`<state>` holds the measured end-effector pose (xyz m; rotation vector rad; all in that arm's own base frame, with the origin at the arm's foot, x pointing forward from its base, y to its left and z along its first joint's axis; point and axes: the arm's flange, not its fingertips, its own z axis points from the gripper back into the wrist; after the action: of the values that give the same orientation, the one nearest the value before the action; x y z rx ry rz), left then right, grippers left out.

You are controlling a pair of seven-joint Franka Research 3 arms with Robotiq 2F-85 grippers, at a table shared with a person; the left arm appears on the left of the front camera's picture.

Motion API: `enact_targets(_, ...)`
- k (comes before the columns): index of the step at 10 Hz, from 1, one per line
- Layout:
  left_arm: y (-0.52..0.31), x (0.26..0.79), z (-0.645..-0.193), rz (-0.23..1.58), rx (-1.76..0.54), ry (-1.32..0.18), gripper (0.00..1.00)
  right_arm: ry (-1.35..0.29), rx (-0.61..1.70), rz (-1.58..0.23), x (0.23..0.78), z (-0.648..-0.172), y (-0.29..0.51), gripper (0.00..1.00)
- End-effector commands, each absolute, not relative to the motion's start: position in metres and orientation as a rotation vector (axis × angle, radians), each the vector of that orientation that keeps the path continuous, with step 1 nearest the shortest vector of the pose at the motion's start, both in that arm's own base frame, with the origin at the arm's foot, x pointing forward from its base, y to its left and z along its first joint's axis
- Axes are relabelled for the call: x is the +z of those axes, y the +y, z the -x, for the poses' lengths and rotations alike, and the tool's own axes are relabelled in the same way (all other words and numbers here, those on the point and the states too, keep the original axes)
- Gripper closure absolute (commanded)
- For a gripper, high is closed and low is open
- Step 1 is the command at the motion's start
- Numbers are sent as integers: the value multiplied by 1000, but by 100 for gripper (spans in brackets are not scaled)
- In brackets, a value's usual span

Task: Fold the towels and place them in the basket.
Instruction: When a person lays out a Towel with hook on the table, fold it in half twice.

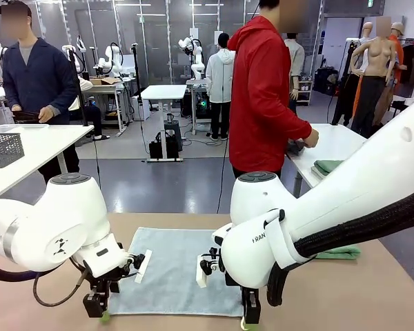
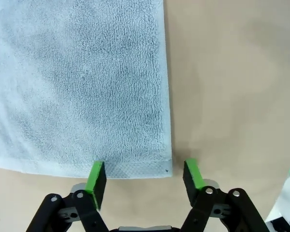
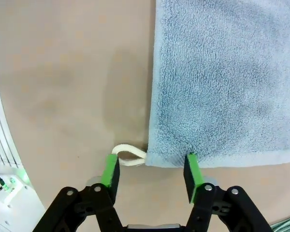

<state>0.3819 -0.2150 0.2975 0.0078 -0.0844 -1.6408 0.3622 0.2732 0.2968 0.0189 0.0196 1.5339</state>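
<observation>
A pale blue-grey towel (image 1: 172, 265) lies flat on the tan table, its near edge towards me. My left gripper (image 1: 100, 312) is down at the towel's near left corner. In the left wrist view the towel (image 2: 77, 82) ends at a hem corner between the open left gripper (image 2: 144, 178) pads. My right gripper (image 1: 249, 318) is at the near right corner. In the right wrist view the towel (image 3: 222, 77) corner and its white loop tag (image 3: 129, 155) sit between the open right gripper (image 3: 152, 175) pads. A folded mint green towel (image 1: 339, 253) lies behind my right arm. A dark mesh basket (image 1: 3, 148) stands on a white table at the far left.
A person in a red top (image 1: 262, 96) stands at the far side, turned to a white side table (image 1: 345, 141) that carries another green cloth (image 1: 328, 165). Bare tan table (image 1: 372, 296) stretches to the right of the towel.
</observation>
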Motion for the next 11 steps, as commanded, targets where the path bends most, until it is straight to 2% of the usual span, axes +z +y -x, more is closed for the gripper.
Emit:
enact_targets(1, -218, 296, -389, -17, -1616, -99, 32, 12, 1509, 13, 293, -369, 277, 45)
enact_targets(4, -219, 296, -390, -11, -1619, -87, 32, 9, 1508, 14, 292, -369, 277, 45)
enact_targets(5, -220, 296, -390, -14, -1619, -86, 45, 9, 1502, 15, 293, -370, 277, 64)
enact_targets(8, -220, 295, -390, -8, -1617, -73, 45, 10, 1500, 4, 292, -370, 276, 64)
enact_targets(9, -220, 295, -390, -16, -1625, -69, 59, 7, 1502, 7, 292, -370, 276, 64)
enact_targets(10, -221, 295, -389, -14, -1627, -63, 64, 8, 1498, 3, 293, -370, 275, 84)
enact_targets(11, -222, 296, -389, -14, -1630, -57, 78, 12, 1497, -1, 293, -370, 275, 84)
